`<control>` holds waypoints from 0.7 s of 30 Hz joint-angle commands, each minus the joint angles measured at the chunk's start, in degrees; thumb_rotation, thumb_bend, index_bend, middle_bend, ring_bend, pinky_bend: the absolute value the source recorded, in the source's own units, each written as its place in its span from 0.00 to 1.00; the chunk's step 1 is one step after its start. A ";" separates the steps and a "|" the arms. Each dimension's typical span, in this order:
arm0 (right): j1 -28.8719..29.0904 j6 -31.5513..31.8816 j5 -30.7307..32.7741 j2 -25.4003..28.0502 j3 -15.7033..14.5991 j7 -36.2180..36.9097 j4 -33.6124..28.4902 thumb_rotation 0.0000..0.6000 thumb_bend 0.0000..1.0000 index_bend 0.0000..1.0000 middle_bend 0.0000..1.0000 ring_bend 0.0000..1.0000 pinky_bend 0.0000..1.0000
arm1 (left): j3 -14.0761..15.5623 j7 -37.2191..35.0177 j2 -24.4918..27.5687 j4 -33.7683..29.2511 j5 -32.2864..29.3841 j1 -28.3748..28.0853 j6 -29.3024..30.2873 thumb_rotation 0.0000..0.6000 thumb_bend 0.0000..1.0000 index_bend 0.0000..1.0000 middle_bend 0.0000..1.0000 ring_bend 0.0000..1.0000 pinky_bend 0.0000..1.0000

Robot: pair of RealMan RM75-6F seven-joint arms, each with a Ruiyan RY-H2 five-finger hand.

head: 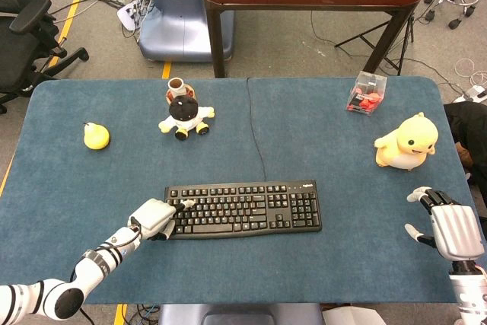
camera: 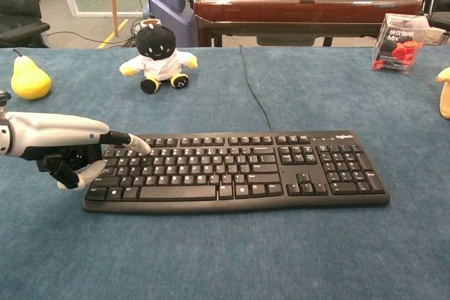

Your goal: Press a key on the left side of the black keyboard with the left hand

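Note:
The black keyboard [head: 243, 207] lies at the middle of the blue table, its cable running away from me. My left hand [head: 156, 218] sits at the keyboard's left end. One finger [camera: 132, 142] is stretched out, its tip on the keys near the upper left corner of the keyboard [camera: 239, 170]. The other fingers of this left hand [camera: 67, 151] are curled under and hold nothing. At the table's right edge my right hand [head: 449, 230] has its fingers spread and holds nothing, well apart from the keyboard.
A yellow pear [head: 96, 136] lies at the far left. A black and white plush toy [head: 185, 116] sits behind the keyboard. A yellow duck [head: 407, 142] and a clear box of red pieces [head: 367, 93] stand at the right. The cable [head: 256, 135] crosses the table's middle.

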 commanded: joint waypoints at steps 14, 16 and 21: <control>0.07 -0.23 0.31 0.06 0.10 0.26 0.08 1.00 0.07 0.41 0.35 0.34 0.64 | 1.84 0.42 -1.66 2.41 -2.16 -1.28 1.35 1.00 0.71 0.03 0.82 0.85 1.00; 0.10 -0.30 0.34 0.05 0.10 0.22 0.08 1.00 0.07 0.41 0.35 0.34 0.64 | 1.96 0.26 -1.61 2.38 -1.99 -1.31 1.41 1.00 0.71 0.03 0.82 0.85 1.00; 0.17 -0.49 0.31 -0.02 0.02 0.04 0.11 1.00 0.07 0.41 0.35 0.34 0.64 | 2.29 0.34 -1.45 2.04 -1.61 -1.63 1.52 1.00 0.71 0.04 0.82 0.85 1.00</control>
